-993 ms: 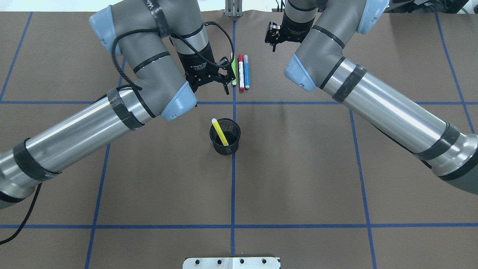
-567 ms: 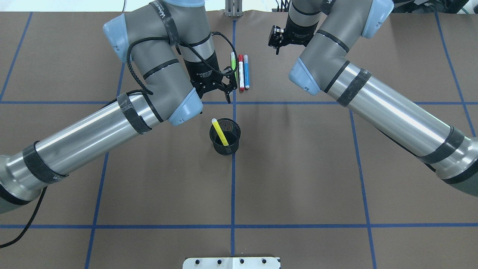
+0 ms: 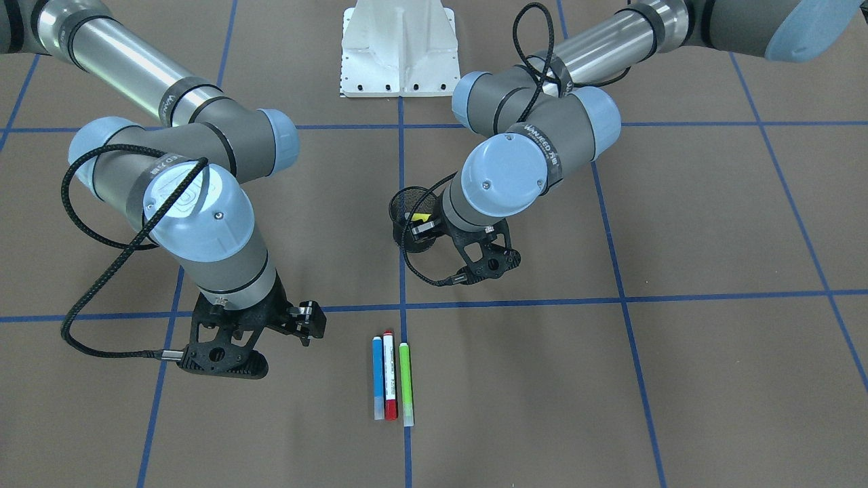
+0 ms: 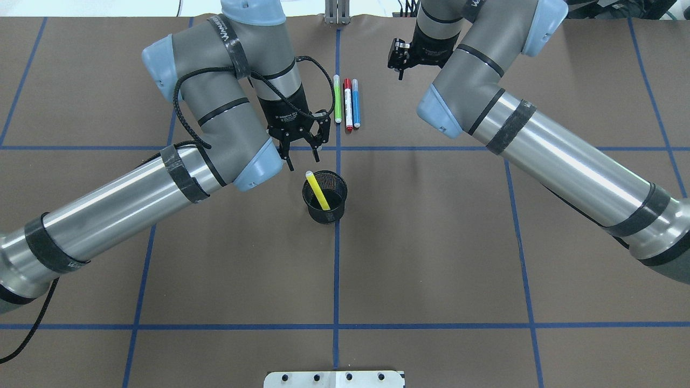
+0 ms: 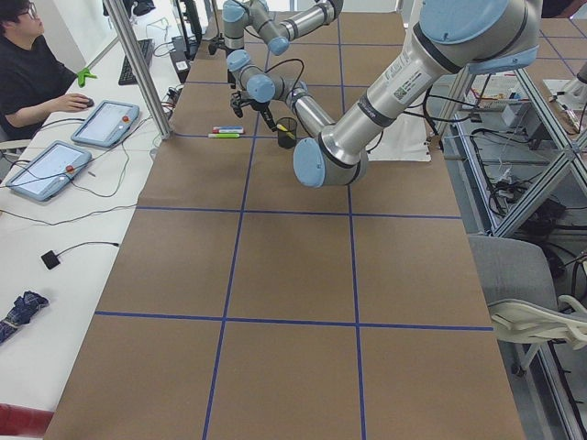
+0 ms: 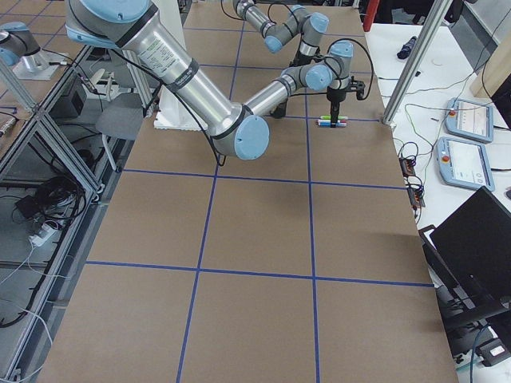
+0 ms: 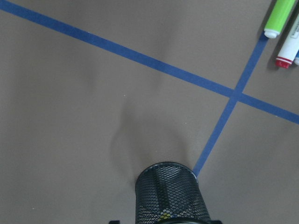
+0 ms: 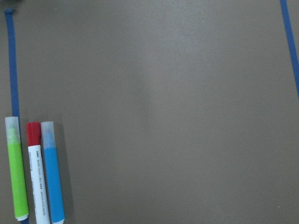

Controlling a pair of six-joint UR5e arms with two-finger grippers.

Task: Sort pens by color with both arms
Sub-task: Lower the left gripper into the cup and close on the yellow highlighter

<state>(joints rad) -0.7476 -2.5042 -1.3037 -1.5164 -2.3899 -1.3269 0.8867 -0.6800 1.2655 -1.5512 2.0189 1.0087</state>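
Arms: 2. The left arm [image 4: 135, 199] has the left gripper [image 4: 303, 159] just beside the cup, fingers spread wide, empty. The right arm [image 4: 566, 156] has the right gripper [image 3: 306, 322] near the pen row, fingers spread wide.
Mesh cup [image 4: 325, 215]: 1, with the yellow pen [image 4: 318, 193] leaning inside.
Pens: 4. The green pen [image 4: 337, 99], red-capped pen [image 4: 348, 105] and blue pen [image 4: 356, 102] lie side by side on the table.
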